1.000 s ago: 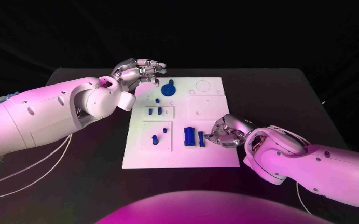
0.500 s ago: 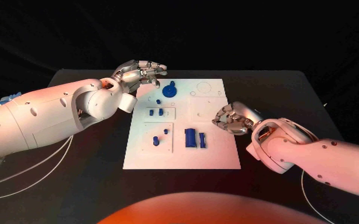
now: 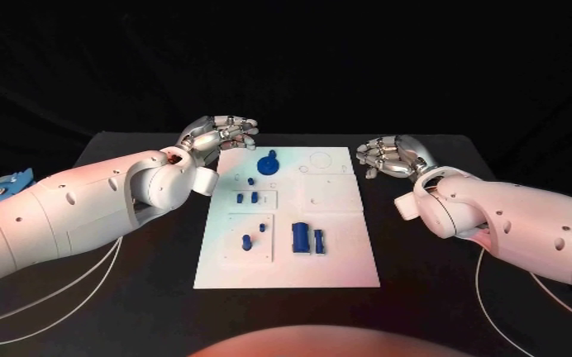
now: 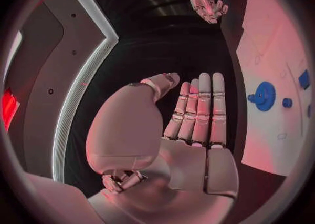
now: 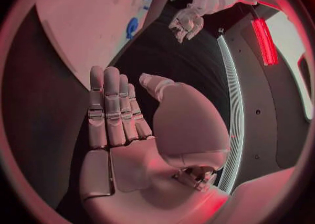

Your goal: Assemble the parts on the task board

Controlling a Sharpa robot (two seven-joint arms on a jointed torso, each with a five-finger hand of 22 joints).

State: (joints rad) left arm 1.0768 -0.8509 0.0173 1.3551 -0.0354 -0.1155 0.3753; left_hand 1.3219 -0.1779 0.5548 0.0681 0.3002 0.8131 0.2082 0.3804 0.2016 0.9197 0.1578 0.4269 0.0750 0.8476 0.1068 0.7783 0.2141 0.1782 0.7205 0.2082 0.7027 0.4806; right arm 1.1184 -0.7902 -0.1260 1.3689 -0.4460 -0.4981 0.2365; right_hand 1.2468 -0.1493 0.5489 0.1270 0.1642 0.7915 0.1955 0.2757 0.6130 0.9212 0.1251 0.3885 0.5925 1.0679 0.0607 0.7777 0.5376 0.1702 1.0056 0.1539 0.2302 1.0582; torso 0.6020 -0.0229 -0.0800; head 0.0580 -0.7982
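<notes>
My left hand (image 3: 223,133) and right hand (image 3: 390,154) hover off the task board's (image 3: 340,266) far corners — fingers straight, holding nothing, leaving it clear. The blue parts (image 3: 307,240) lie on the board — a gear (image 3: 269,163) farthest from me.

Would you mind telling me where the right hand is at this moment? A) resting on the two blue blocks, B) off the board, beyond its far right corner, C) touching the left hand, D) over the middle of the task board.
B: the right hand hangs above the black table just past the far right corner of the task board, holding nothing, well apart from the left hand.
</notes>
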